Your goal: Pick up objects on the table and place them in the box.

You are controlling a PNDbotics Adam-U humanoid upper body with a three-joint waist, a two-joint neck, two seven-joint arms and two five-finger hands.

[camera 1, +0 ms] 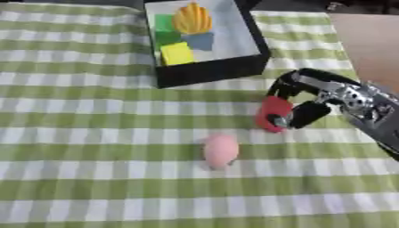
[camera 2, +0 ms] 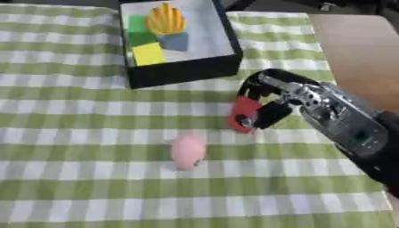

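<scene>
- While its arm is reaching in from the 3 o'clock side, the right hand (camera 1: 300, 104) is curling its fingers (camera 1: 282, 87) and thumb (camera 1: 308, 113) around a red object (camera 1: 273, 113), pinching it between them.
- That red object is sitting right of centre on the green-and-white checked tablecloth (camera 1: 78, 133); whether it is resting on the cloth or being lifted just off it cannot be told.
- A pink egg-shaped object (camera 1: 221, 150) is lying on the cloth at about 7 o'clock from the red object, near it but not touching it or the hand.
- A black box (camera 1: 210, 71) with a white floor is standing at 12 o'clock on the table, at roughly 11 o'clock from the right hand and apart from it.
- Inside the box, a ridged yellow-orange object (camera 1: 193, 18) is lying toward the far end.
- A green block (camera 1: 165, 31) is sitting at its 8 o'clock, along the box's left wall.
- A blue-grey block (camera 1: 200, 41) is sitting at 6 o'clock from the ridged object, just beside the green one.
- A yellow block (camera 1: 177, 53) is occupying the near left corner of the box.
- At 2 o'clock, beyond the cloth's edge, a bare brown surface (camera 2: 358, 40) is showing.
</scene>
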